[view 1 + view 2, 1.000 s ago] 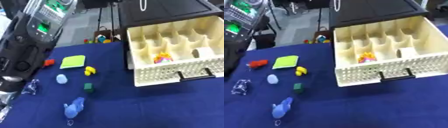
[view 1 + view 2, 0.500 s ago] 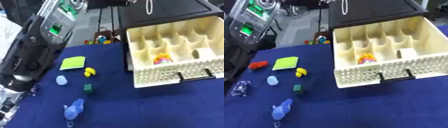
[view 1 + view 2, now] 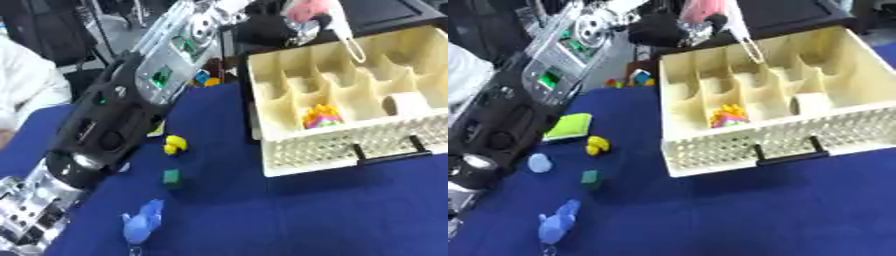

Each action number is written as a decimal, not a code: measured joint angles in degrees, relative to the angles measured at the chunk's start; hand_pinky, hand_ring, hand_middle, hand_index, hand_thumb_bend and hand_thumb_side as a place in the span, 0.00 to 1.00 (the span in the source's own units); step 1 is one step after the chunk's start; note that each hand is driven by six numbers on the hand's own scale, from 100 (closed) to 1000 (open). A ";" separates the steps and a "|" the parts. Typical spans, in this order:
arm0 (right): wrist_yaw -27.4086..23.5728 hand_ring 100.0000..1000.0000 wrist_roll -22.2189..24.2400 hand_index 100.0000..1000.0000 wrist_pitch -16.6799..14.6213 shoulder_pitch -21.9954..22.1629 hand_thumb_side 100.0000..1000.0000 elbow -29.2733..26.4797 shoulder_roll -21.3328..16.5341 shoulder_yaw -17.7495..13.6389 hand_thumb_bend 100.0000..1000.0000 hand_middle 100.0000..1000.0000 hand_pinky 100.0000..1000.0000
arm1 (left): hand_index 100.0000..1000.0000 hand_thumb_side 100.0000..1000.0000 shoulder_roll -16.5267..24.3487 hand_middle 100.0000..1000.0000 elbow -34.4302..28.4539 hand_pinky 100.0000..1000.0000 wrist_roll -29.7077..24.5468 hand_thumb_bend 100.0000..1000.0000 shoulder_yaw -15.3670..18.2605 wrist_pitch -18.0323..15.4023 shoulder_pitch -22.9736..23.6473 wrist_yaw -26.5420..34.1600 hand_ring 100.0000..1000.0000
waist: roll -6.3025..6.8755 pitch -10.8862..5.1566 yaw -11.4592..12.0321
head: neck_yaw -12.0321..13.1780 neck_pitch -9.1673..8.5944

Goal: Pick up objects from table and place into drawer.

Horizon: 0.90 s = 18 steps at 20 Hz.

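Note:
My left arm (image 3: 131, 115) reaches from the lower left up to the top middle. Its dark left hand (image 3: 278, 29) hangs over the back compartments of the cream drawer (image 3: 745, 150), fingers curled on a pink thing (image 3: 707, 10) from which a white strap (image 3: 746, 42) dangles into the drawer. A colourful toy (image 3: 321, 116) and a white roll (image 3: 404, 103) lie in front compartments. On the blue cloth lie a yellow duck (image 3: 597, 145), a green cube (image 3: 590, 178), a blue toy (image 3: 559, 227), a pale blue lump (image 3: 539, 162) and a yellow-green pad (image 3: 570, 126). The right hand does not show.
The drawer's black handle (image 3: 785, 154) faces me. A black cabinet (image 3: 385, 17) stands behind the drawer. Small coloured pieces (image 3: 636, 79) lie in a brown box beyond the cloth's far edge. Blue cloth (image 3: 332, 215) stretches in front of the drawer.
My left arm has swung down and right, to over the drawer's back. The head has also turned, shifting the whole picture.

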 measured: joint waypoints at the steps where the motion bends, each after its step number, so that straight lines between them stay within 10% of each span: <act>1: -0.01 0.67 -0.10 0.74 -0.01 0.00 1.00 0.00 0.00 0.00 0.00 0.64 0.60 | 0.60 0.66 -0.16 0.43 0.25 0.38 -0.09 0.43 -0.02 -0.31 0.01 0.45 0.47 | 0.00 0.02 0.00 | -0.02 0.00; 10: -0.02 0.67 -0.45 0.74 0.04 -0.02 1.00 0.00 0.01 0.00 0.00 0.64 0.60 | 0.79 0.71 -0.20 0.61 1.45 0.45 -1.22 0.86 -0.37 -2.59 0.12 3.79 0.62 | 0.22 0.27 -0.33 | -0.08 0.00; 18: -0.02 0.67 -0.66 0.74 0.25 -0.03 1.00 0.00 0.01 -0.01 0.00 0.64 0.60 | 0.79 0.74 -0.62 0.60 1.87 0.45 -0.92 0.87 -0.38 -4.98 0.56 4.64 0.63 | 0.36 0.30 -0.23 | -0.21 0.00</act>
